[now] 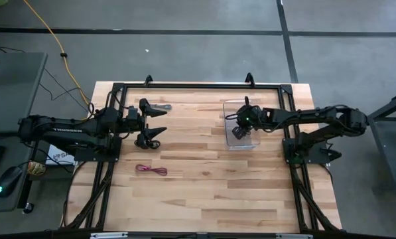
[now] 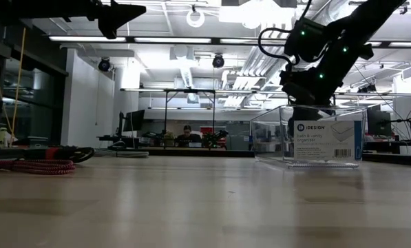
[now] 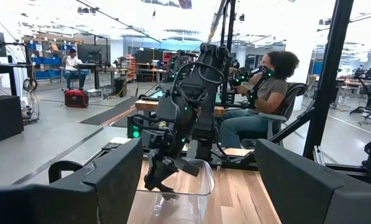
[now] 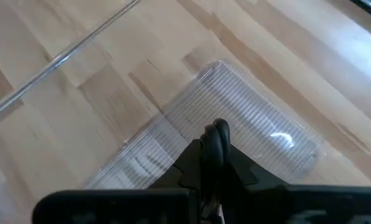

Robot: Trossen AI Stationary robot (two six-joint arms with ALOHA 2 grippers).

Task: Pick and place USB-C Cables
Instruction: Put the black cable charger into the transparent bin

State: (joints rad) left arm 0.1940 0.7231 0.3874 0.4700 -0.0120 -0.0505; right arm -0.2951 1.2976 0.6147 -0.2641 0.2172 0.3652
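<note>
My right gripper (image 1: 243,123) points down into the clear plastic box (image 1: 241,143) at the table's far right and is shut on a black cable (image 4: 217,134). My left gripper (image 1: 151,111) hovers open and empty, level, at the far left. Its fingers (image 3: 104,186) stand wide apart. A grey cable (image 1: 162,106) lies just beyond it. A dark bundle (image 1: 148,141) lies on the table just nearer than it. A magenta-red cable (image 1: 151,170) lies nearer still and also shows in the low view (image 2: 33,166). My right gripper pinches a loop of the black cable (image 4: 219,127) between its two fingers, coming from above and pointing down. The loop sticks out past the fingertips over the box's ribbed floor (image 4: 260,124). The rest of the cable is hidden behind the gripper.
The box carries a white label (image 2: 328,140) on its near wall. A black frame (image 1: 184,85) runs along the table's far edge and sides. A yellow cord (image 1: 52,40) lies on the floor beyond the table. A person (image 3: 269,93) sits past the right arm.
</note>
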